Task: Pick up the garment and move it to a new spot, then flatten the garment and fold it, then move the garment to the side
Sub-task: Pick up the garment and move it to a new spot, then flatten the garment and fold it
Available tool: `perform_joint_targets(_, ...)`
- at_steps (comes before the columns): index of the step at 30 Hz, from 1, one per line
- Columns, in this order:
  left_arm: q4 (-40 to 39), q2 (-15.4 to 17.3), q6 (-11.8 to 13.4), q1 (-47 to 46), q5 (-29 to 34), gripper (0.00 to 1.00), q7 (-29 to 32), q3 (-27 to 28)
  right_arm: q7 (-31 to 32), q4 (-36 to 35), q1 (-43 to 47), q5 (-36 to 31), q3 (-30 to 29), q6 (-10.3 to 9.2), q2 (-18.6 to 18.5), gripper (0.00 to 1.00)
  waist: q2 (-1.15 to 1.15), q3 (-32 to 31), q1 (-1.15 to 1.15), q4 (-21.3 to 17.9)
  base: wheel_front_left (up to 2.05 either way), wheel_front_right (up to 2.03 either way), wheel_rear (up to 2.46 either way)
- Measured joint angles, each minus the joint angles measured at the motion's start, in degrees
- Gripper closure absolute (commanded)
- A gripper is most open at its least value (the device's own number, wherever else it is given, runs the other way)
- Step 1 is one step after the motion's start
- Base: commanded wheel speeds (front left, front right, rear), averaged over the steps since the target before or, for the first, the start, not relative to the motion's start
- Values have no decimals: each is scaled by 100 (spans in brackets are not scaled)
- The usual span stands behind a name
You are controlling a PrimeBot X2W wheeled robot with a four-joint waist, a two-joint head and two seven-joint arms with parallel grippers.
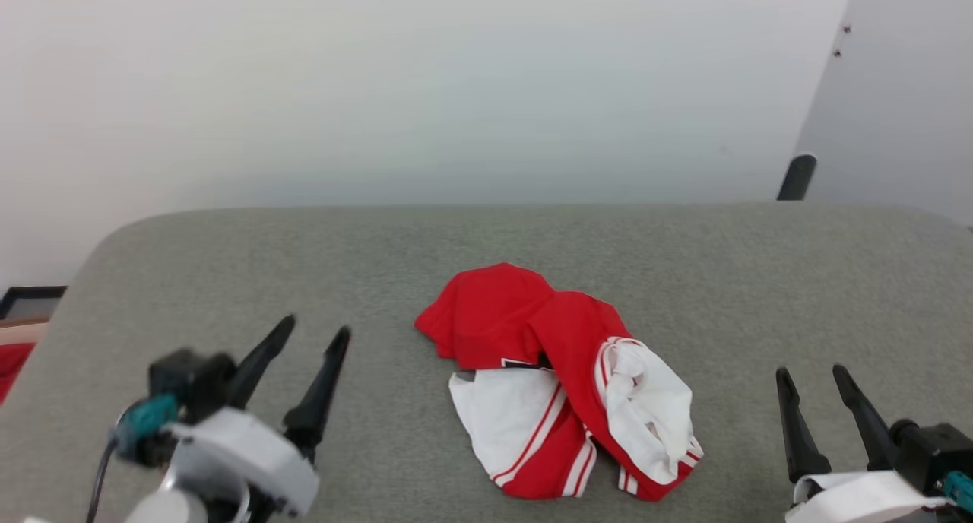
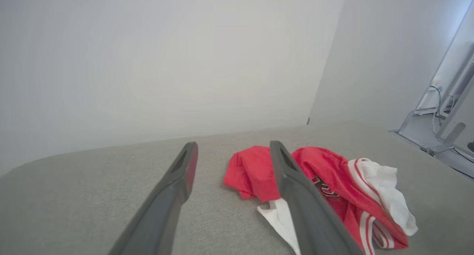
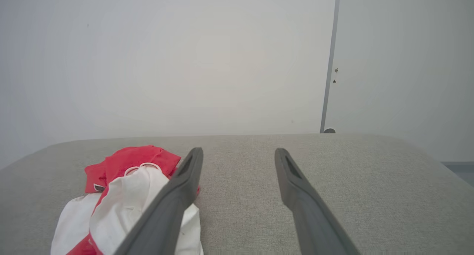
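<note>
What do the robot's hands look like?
The left gripper has two long, tapering black fingers, a black base, a teal plug with a dark cable and a pale grey wrist. The right gripper looks alike, teal part included.

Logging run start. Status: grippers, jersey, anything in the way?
Left gripper open, empty. Right gripper open, empty. Garment crumpled on grey table, untouched. Nothing seen between it and either gripper.

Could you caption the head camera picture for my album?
Crumpled red-and-white shirt on a grey table, left fingers and right fingers open either side.
</note>
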Motion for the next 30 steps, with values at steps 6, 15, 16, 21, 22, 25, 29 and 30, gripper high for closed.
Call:
perform_joint_targets(6, 134, -7, 297, 591, 103, 0, -660, 234, -53, 87, 68, -34, -49, 0, -30, 0, 0, -109, 0, 184, 0, 0, 0)
perform_joint_targets(15, 278, -45, 651, 1190, 148, 0, -1301, 698, -87, 83, 184, -134, -179, 0, -43, 0, 0, -200, 0, 333, 0, 0, 0)
perform_joint_targets(16, 289, -53, 655, 1236, 141, 0, -1333, 758, -88, 77, 197, -135, -189, 0, -44, 0, 0, -203, 0, 343, 0, 0, 0)
perform_joint_targets(21, 275, -51, 700, 1413, 152, 0, -1410, 928, -102, 52, 260, -175, -236, 0, -45, 0, 0, -200, 0, 373, 0, 0, 0)
perform_joint_targets(22, 264, -54, 700, 1429, 155, 0, -1421, 937, -102, 47, 261, -175, -244, 0, -43, 0, 0, -195, 0, 378, 0, 0, 0)
perform_joint_targets(25, 232, -67, 700, 1439, 162, 0, -1434, 964, -100, 34, 279, -189, -244, 0, -22, 0, 0, -175, 0, 383, 0, 0, 0)
perform_joint_targets(29, 212, -73, 692, 1433, 165, 0, -1374, 932, -73, 13, 279, -192, -240, 0, -18, 0, 0, -144, 0, 366, 0, 0, 0)
perform_joint_targets(30, 204, -70, 686, 1419, 157, 0, -1323, 900, -67, 7, 277, -194, -236, 0, -14, 0, 0, -131, 0, 359, 0, 0, 0)
